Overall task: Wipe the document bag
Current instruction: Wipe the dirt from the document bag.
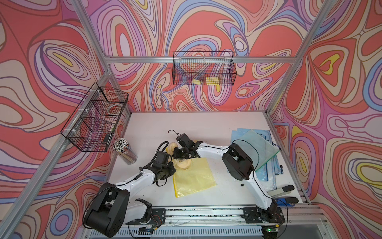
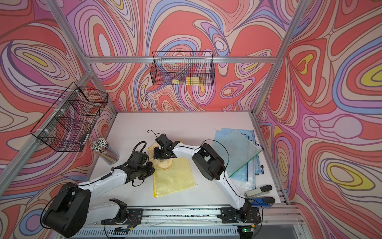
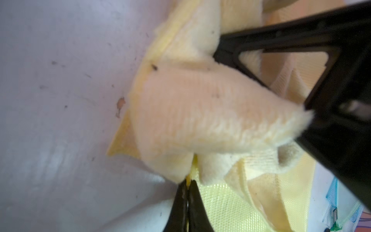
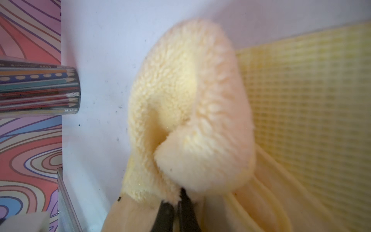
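Document bag: it is lying flat on the surface, near the pencil jar.
Handling: you are dealing with thin yellow mesh, probably light, floppy and apt to slide or ruck under a wipe, so you are safest gripping an edge or corner.
Cloth: it is sitting bunched on the bag's corner nearest the pencil jar.
Left hand: its fingers are pressing together, seemingly pinching the bag's edge on the jar side.
Right hand: it is pinching a fold of the fluffy cloth, fingers tight together.
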`<state>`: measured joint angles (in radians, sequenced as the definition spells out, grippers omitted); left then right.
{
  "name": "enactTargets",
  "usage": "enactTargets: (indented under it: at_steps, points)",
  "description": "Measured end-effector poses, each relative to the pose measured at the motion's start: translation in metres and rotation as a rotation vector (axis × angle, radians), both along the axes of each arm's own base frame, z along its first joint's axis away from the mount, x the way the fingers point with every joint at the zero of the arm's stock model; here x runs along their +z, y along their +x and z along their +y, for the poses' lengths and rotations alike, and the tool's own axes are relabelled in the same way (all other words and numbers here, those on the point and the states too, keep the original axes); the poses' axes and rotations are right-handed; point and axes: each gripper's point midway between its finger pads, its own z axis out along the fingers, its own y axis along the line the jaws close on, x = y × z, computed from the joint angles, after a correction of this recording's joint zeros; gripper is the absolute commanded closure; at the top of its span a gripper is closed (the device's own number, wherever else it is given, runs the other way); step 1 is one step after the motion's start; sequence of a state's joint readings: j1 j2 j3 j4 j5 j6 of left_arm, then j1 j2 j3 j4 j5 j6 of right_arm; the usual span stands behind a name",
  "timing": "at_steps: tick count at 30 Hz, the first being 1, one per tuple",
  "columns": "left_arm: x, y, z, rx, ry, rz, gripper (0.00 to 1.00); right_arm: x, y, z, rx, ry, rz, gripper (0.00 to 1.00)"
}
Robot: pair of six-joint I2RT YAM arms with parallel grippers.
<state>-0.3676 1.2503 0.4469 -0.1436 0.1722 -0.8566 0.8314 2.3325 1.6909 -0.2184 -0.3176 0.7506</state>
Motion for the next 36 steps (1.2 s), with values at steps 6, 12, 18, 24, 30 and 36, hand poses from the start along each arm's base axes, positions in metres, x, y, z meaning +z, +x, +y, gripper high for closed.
enactTargets:
  at_steps: [6, 12, 18, 24, 30, 36]
  points:
    - [0.001, 0.001, 0.001, 0.0, 0.008, -0.009, 1.0, -0.001, 0.049, -0.109, -0.184, -0.052, 0.013, 1.0]
    - [-0.001, 0.002, 0.001, -0.003, 0.008, -0.005, 1.0, 0.002, 0.075, -0.166, -0.297, -0.094, 0.013, 1.0]
    - [-0.001, 0.004, -0.001, -0.006, 0.0, -0.011, 1.0, 0.016, 0.053, -0.065, -0.141, -0.04, -0.014, 1.0]
    - [-0.001, 0.004, -0.001, -0.006, 0.0, -0.012, 1.0, 0.003, 0.032, 0.023, -0.02, 0.047, 0.01, 1.0]
    - [-0.001, 0.005, -0.001, -0.004, 0.002, -0.017, 1.0, 0.0, 0.052, 0.015, -0.048, 0.08, 0.036, 1.0]
    - [0.0, 0.007, -0.002, -0.005, -0.001, -0.024, 1.0, -0.002, 0.072, -0.057, -0.146, 0.078, 0.06, 1.0]
